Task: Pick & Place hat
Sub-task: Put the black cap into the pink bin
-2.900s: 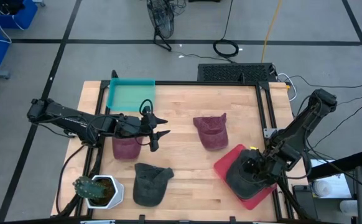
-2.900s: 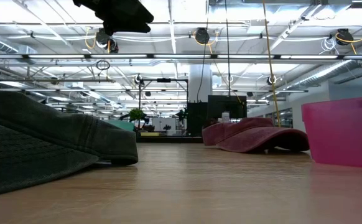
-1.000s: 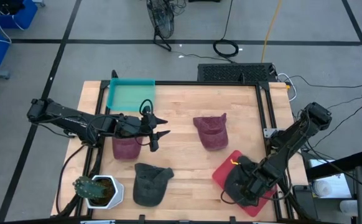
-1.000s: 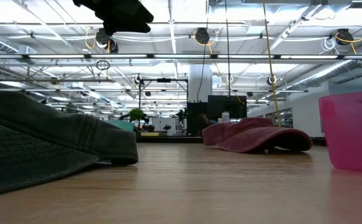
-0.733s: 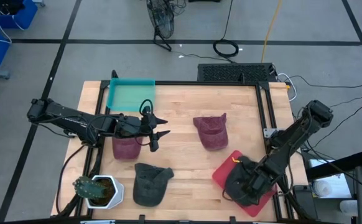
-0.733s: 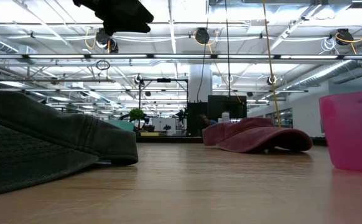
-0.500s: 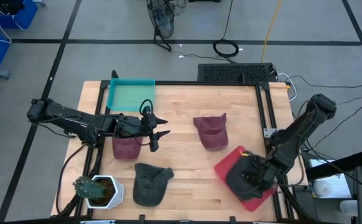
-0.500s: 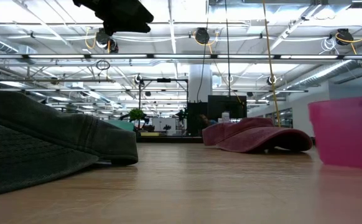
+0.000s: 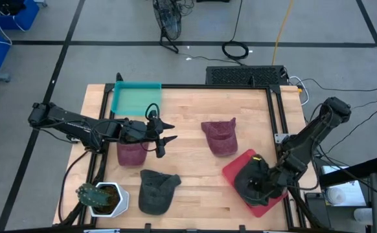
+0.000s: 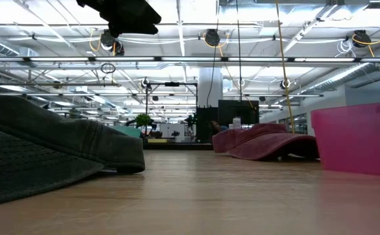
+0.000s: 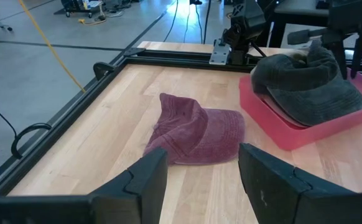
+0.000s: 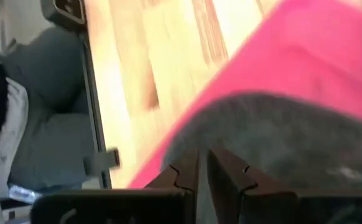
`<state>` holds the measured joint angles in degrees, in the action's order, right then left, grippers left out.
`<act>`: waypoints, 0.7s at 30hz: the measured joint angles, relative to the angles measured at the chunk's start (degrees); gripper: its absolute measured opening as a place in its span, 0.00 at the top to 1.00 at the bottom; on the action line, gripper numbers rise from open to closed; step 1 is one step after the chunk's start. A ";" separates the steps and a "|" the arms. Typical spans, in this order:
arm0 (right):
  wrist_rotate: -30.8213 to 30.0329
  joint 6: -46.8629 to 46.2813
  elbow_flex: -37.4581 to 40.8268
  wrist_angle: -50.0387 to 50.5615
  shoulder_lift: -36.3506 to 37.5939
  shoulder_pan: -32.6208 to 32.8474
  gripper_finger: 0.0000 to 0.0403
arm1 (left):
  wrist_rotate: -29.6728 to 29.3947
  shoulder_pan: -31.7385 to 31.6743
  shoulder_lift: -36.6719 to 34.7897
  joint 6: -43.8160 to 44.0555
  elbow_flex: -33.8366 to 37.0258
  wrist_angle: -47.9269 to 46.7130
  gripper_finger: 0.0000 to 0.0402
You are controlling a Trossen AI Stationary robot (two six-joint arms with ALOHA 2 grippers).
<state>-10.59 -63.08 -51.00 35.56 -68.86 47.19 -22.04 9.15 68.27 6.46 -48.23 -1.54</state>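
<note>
A dark grey hat [image 9: 250,184] lies in the red tray [image 9: 232,169] at the table's near right. My right gripper [image 9: 266,176] is over it, shut on its cloth. A maroon hat [image 9: 219,137] rests crown up mid-table. A second maroon hat [image 9: 131,155] lies at the left, under my left arm. Another dark grey hat [image 9: 156,191] lies near the front edge. My left gripper [image 9: 166,138] hangs open above the table, left of the middle maroon hat [image 11: 196,134], and touches nothing. My right gripper pinches a bunch of cloth at the top of the hat's crown [image 11: 322,51] between its two fingers. It comes from above, slanting down. The cloth is drawn up into a peak below the fingers. The brim and lower crown [image 11: 305,93] stay in the tray.
A teal tray [image 9: 135,98] stands at the far left corner. A potted plant [image 9: 101,199] stands at the near left corner. A black frame rail [image 9: 279,123] runs along the table's right edge. Bare wood lies between the middle maroon hat and the red tray.
My right gripper has risen above the tray and tipped more level, staying shut. The hat's crown has come up with it. The red tray has slid a little toward the table's middle.
</note>
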 joint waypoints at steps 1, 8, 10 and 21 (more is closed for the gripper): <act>-0.08 1.18 -0.02 -1.28 -0.50 -0.78 0.94 | 0.00 0.00 0.00 0.00 0.02 0.00 0.50; 0.05 12.30 -2.16 -4.50 -3.23 -7.42 0.94 | 0.00 0.00 0.00 0.00 0.00 0.00 0.50; -0.12 16.57 -3.77 -3.61 -3.37 -9.81 0.94 | 0.00 0.00 0.00 0.00 0.02 0.00 0.50; -0.09 20.27 -7.96 10.43 -3.28 -26.67 0.94 | 0.00 0.00 0.00 0.00 0.02 0.00 0.50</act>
<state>-10.69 -42.81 -58.97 45.99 -72.14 20.51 -22.04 9.15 68.27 6.46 -48.21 -1.54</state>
